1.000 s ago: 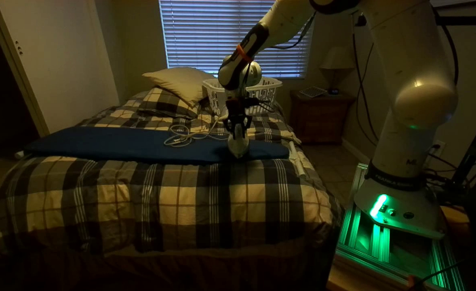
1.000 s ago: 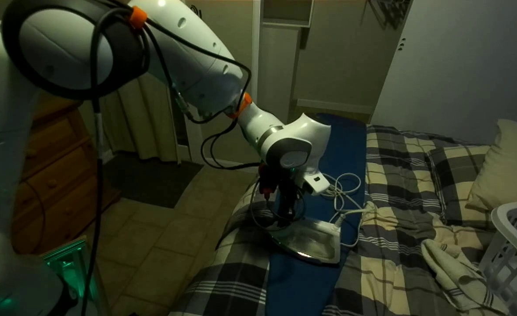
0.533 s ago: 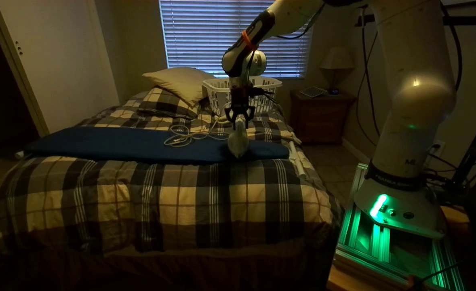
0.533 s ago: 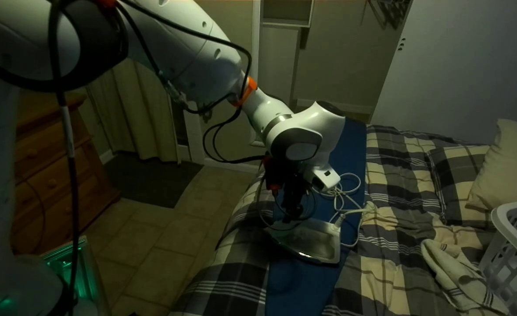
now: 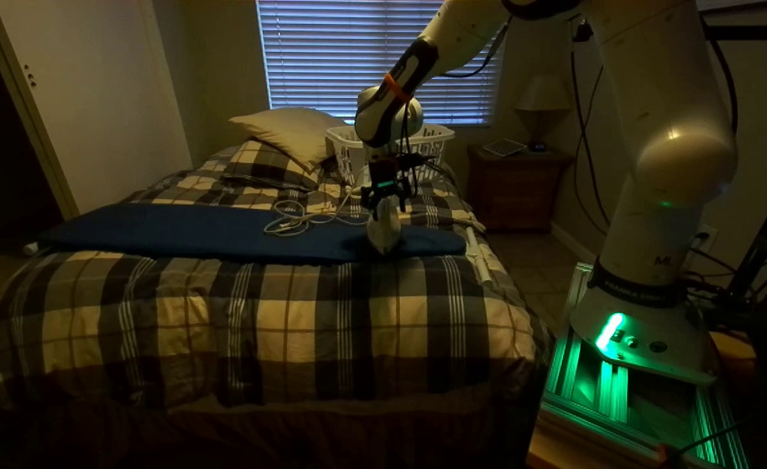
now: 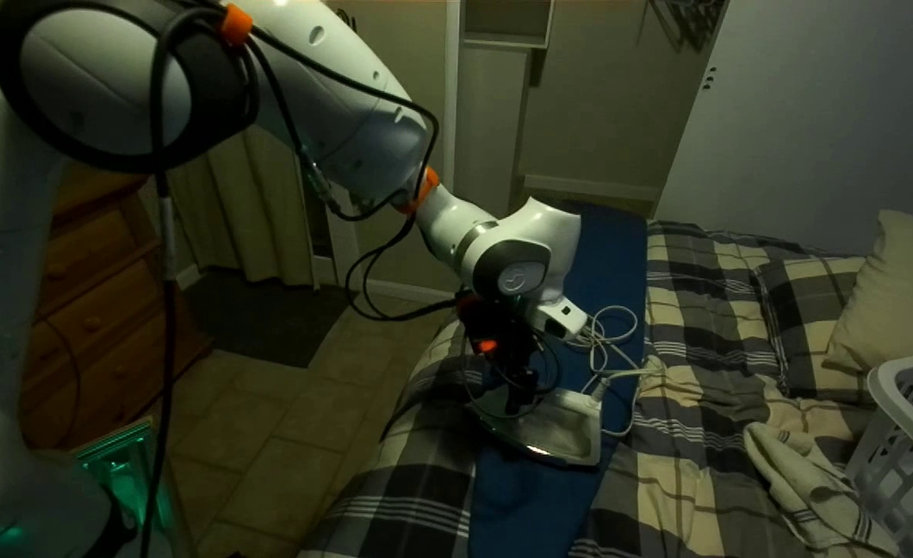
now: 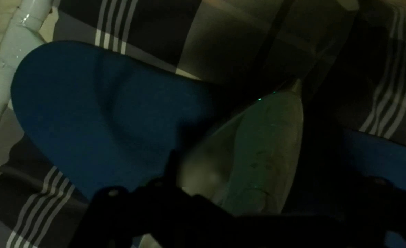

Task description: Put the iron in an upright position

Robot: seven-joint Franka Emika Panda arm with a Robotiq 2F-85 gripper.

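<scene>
A: Item, one iron (image 6: 561, 430). How is its place recorded?

B: Laid across the blue ironing board (image 5: 181, 228), close to the board's rounded end. In an exterior view, the pointed tip is turned towards the near edge of the bed (image 5: 292, 312).

A: Fittings?

B: One white cord (image 5: 289, 227), joined at the iron's blunt end and partly looped on the board.

A: And the claw (image 5: 389, 212), in what condition?

B: Spread. It is poised above the board, with the iron's upper part between its fingers (image 7: 170, 172), as shown in the wrist view. Whether the iron is touched by either finger cannot be told.

A: What else is entered for the bed?

B: One cream pillow (image 5: 292, 133), leaned against a plaid pillow (image 5: 263, 166); one laundry basket (image 6: 902, 403), white, slatted; one striped cloth (image 6: 805, 480), pale, crumpled just beside the basket. One white tube (image 5: 478, 260) is found by the board's rounded end.

A: And for the room?

B: One window blind (image 5: 325, 58), slatted; one nightstand (image 5: 514, 195), by which a lamp (image 5: 543, 94) is carried; one chest of drawers (image 6: 104, 287), wooden; one dark mat (image 6: 267, 322), laid on the tiled floor (image 6: 301, 418).
</scene>
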